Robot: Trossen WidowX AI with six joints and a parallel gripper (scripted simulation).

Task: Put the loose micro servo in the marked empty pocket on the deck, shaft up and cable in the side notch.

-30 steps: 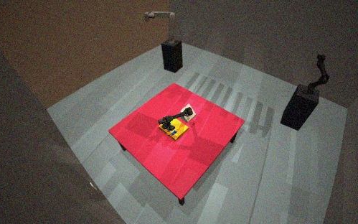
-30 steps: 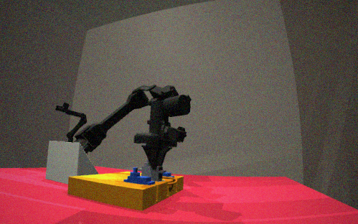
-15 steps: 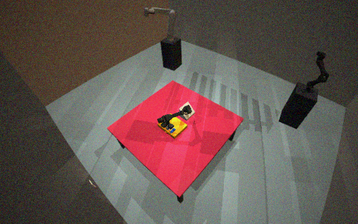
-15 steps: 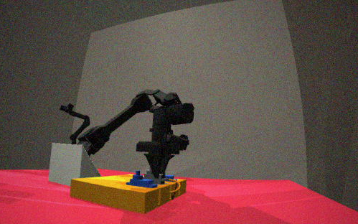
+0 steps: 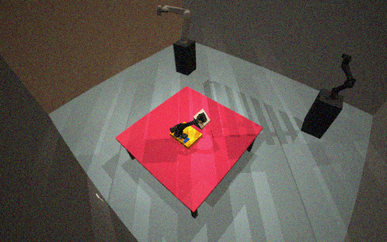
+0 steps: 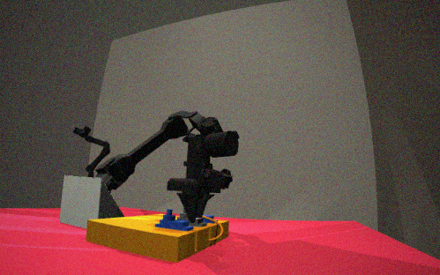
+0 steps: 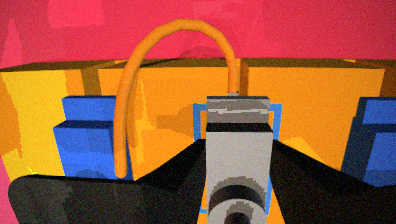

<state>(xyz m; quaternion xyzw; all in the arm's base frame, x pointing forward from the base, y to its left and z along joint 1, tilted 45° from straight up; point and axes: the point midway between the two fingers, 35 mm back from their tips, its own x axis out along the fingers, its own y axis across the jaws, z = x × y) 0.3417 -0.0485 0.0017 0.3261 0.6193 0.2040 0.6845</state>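
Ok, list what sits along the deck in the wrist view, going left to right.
Left blue servo → orange cable arching over the yellow deck → grey micro servo, held in the end effector over the blue-outlined pocket → right blue servo.
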